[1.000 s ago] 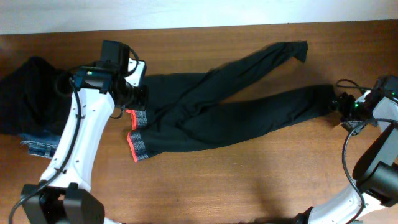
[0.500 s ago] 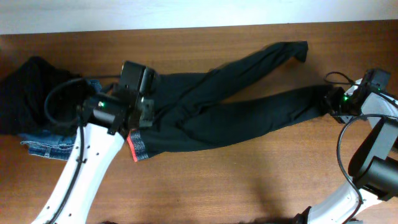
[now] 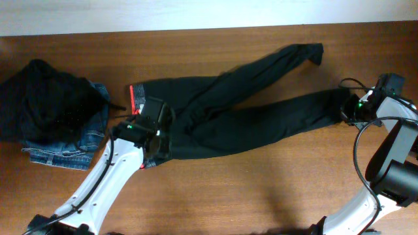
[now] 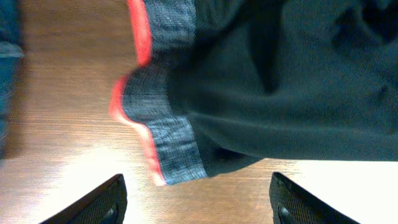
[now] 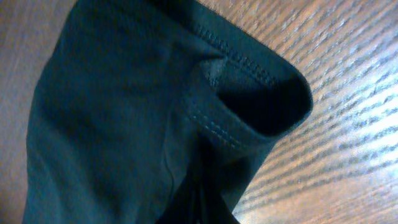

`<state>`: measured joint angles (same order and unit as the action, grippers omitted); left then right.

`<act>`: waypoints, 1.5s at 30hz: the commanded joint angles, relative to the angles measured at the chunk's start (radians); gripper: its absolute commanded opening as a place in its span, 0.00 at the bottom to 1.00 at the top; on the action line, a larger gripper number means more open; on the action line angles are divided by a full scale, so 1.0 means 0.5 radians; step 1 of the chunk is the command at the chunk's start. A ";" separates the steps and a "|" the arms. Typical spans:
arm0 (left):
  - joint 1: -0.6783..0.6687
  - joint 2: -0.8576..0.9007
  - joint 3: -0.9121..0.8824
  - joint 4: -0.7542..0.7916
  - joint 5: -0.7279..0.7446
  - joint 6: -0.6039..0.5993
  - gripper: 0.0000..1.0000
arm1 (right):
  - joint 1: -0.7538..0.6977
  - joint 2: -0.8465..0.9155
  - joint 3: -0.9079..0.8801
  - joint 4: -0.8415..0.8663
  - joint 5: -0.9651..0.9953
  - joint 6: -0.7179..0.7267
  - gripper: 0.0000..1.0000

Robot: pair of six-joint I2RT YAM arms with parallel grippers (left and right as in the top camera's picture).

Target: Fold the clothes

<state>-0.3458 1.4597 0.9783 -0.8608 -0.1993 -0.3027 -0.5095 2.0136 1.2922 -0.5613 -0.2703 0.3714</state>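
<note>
Across tabletop [image 3: 261, 186], found clothes [image 3: 248, 124] spread flat with legs splayed rightward, left gripper [image 4: 198, 186] newly swung down and opened wide above red waistband [image 4: 165, 146] corner, right gripper [image 3: 348, 109] newly pinched shut on lower leg's cuff [image 5: 249, 93], reads as both ends being taken up for first fold.

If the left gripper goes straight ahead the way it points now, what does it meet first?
The left gripper, jaws open, would most likely meet the grey-and-red waistband of the black leggings first, though its height above them is hard to judge.
</note>
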 commanded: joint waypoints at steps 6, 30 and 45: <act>0.000 -0.003 -0.238 0.101 0.213 -0.021 0.74 | 0.014 -0.097 -0.003 -0.043 0.017 0.007 0.04; 0.006 0.001 -0.714 0.973 0.203 -0.313 0.68 | 0.232 -0.459 -0.003 -0.104 -0.018 0.005 0.04; 0.017 -0.018 -0.632 0.709 0.210 -0.148 0.00 | 0.233 -0.534 0.000 -0.184 -0.013 0.001 0.04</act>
<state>-0.3408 1.4586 0.6384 -0.4477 -0.0959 -0.4335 -0.3992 1.7950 1.2911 -0.6403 -0.2749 0.3706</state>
